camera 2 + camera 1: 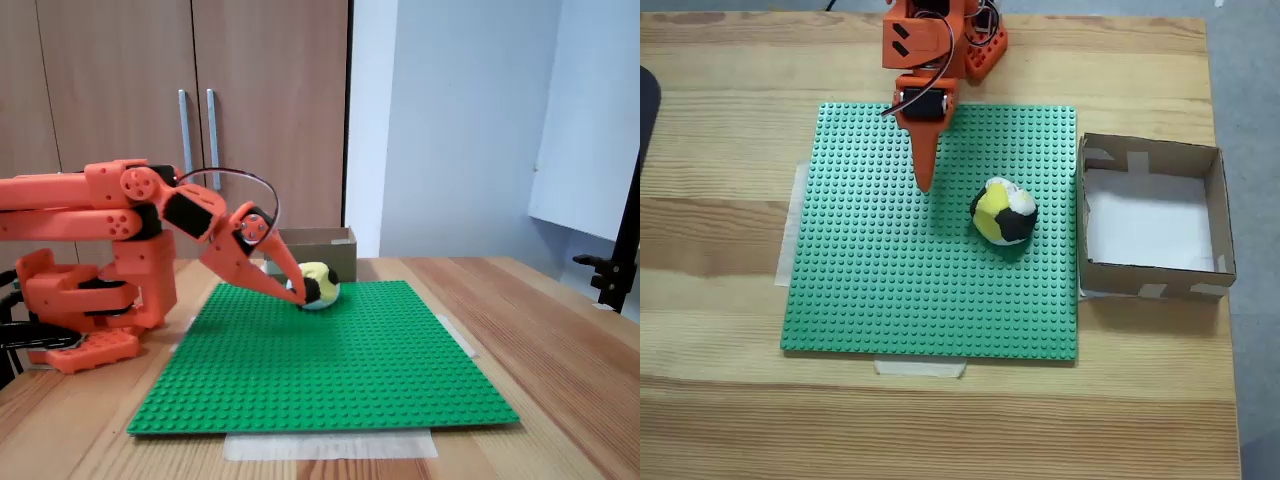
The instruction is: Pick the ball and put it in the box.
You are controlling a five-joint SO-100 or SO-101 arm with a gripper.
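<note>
My fingers [924, 180] read as one narrow orange wedge in the view from above, so I take them as closed on nothing, the tip hanging over the green studded baseplate [890, 290] and short of the ball [1004, 211], which sits toward four o'clock from the tip. In the side fixed view the fingers [292, 288] slope down from the orange arm [110, 205] and their tip overlaps the ball [318, 285], but the top-down picture shows a clear strip of studs between them, so I judge them apart. To do the reach well I would part the fingers wide first, swing toward four o'clock until the ball lies between them, then lower and close gently, since it looks soft and could roll on the studs if nudged from one side. The ball is lumpy, patched in yellow, black and white, resting on the plate right of centre. The cardboard box [1218, 205] stands on the wooden bench [720, 420] at three o'clock from the ball, just off the plate's edge, open-topped with a white floor and pale tape at its corners.
</note>
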